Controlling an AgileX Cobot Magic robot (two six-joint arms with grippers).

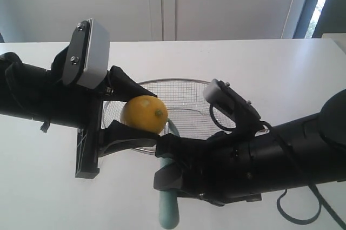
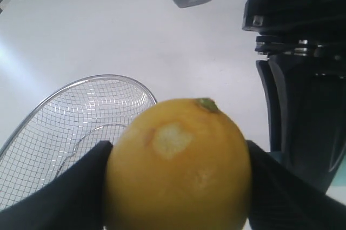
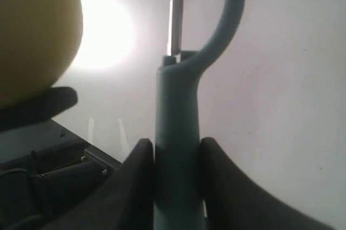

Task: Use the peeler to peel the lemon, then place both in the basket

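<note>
So far: peeling has begun but is barely under way, in my judgement; nothing is in the basket point(image 1: 178, 81) yet.
Lemon point(image 1: 145, 112): held clear of the table point(image 1: 243, 62), near the basket's rim, stem dot facing the right arm.
Lemon skin: one small pale scraped patch point(image 2: 172, 138) shows in the left wrist view; the rest of the visible skin is whole and yellow. The far side is hidden.
Left gripper point(image 1: 127, 112): clamped on the lemon, one dark finger on each side of it.
Right gripper point(image 3: 178, 184): closed around the peeler point(image 3: 175, 111) low on its teal handle, both pads pressed against it.
Peeler head: hooked end and metal blade point(image 3: 177, 13) point toward the lemon. The right wrist view shows a gap between blade and fruit; whether they touch anywhere I cannot tell.
Basket contents: bare mesh, no lemon, no peeler.
Left to do: most of the peeling, as far as can be seen, then the lemon into the basket, then the peeler.
Stage estimate: early in step one of two.
</note>
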